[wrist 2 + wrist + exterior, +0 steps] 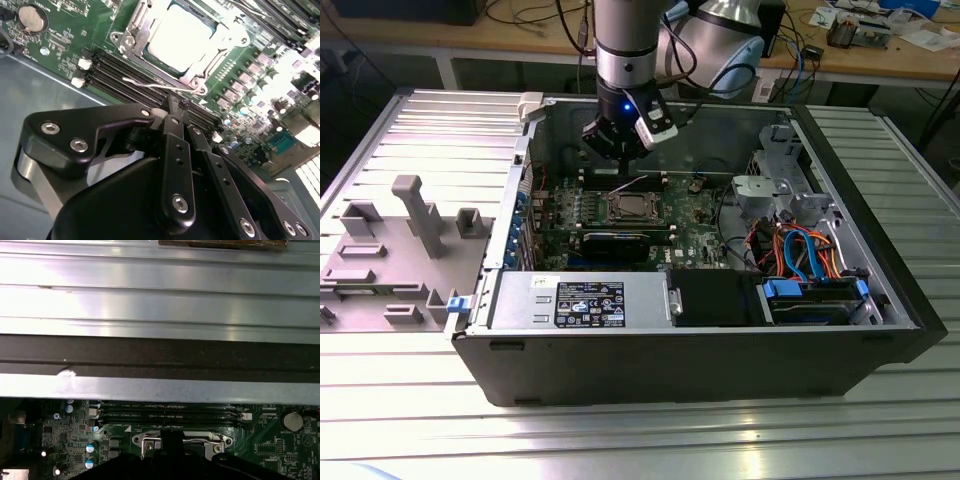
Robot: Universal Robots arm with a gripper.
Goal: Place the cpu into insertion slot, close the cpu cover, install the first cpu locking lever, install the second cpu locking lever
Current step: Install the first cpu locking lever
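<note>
Gripper [176, 107] jaws pinched together, nothing held, tips just beside covered cpu [182, 37], near locking lever [150, 86].

Silver-grey cylindrical arm [625, 40], blue wrist light; matte black gripper [175, 107], linkage fingers [172, 150] studded with silver screws.

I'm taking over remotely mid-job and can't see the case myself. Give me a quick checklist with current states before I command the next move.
1. cpu seated in the insertion slot: ok.
2. cpu cover closed down around the chip: ok, it looks flat.
3. locking lever latched: not ok, the wire rod lies free beside the cover.
4. gripper at that lever: ok, its tips sit right by the rod.
5. Lever gripped: no.
6. Gripper over the motherboard inside the case: ok.
</note>
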